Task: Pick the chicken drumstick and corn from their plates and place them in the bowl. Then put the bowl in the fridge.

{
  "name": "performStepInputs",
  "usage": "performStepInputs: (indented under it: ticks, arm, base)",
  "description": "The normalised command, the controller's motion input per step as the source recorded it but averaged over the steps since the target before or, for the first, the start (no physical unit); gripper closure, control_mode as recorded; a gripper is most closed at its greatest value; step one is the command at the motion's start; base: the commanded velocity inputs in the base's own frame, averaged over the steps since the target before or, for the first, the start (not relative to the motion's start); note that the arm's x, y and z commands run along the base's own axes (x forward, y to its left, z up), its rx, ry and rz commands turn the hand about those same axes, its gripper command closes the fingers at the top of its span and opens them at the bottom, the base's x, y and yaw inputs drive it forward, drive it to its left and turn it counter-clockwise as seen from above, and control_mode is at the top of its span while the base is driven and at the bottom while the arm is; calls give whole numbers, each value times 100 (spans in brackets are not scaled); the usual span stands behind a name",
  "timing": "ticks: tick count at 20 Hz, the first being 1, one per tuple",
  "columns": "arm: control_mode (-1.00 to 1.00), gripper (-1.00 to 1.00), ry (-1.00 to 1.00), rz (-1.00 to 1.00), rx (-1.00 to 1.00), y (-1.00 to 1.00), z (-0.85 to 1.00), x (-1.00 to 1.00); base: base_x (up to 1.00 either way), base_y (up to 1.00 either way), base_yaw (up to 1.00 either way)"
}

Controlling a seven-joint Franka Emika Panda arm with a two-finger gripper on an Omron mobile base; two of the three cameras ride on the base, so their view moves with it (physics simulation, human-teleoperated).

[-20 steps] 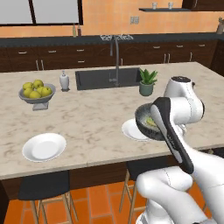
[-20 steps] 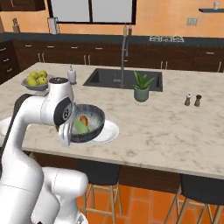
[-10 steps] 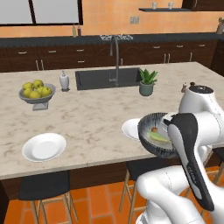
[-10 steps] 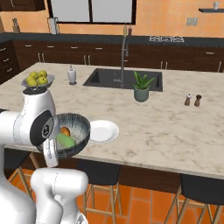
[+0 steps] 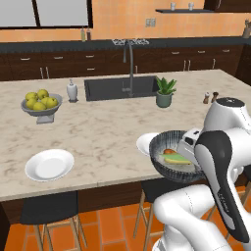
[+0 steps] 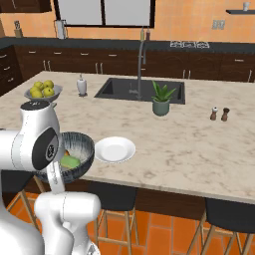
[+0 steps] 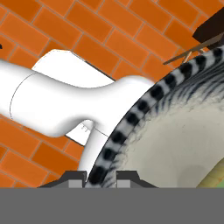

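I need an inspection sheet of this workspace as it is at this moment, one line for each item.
Surface: marble island counter with a sink.
Job's things: bowl lifted off the counter, past its front edge, corn and chicken drumstick inside; two plates bare.
Clutter: grey bowl of apples, soap dispenser, potted plant, salt and pepper shakers.
Tool: tool shut on the bowl's rim.
Cables: nothing seen.
Surroundings: dark cabinets, orange wall, brick floor, stools.
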Motion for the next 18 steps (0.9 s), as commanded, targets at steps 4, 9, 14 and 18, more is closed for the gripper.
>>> performStepInputs:
  ticks: [4, 9, 14, 18]
  arm:
    - [-100, 100, 0, 0, 0, 0, 0, 0]
    - [100, 100, 0, 0, 0, 0, 0, 0]
    - [100, 100, 0, 0, 0, 0, 0, 0]
    - [100, 100, 0, 0, 0, 0, 0, 0]
  base:
    - [0, 0, 0]
    - [0, 0, 0]
    - [-49, 13, 5]
    - [-16, 58, 40]
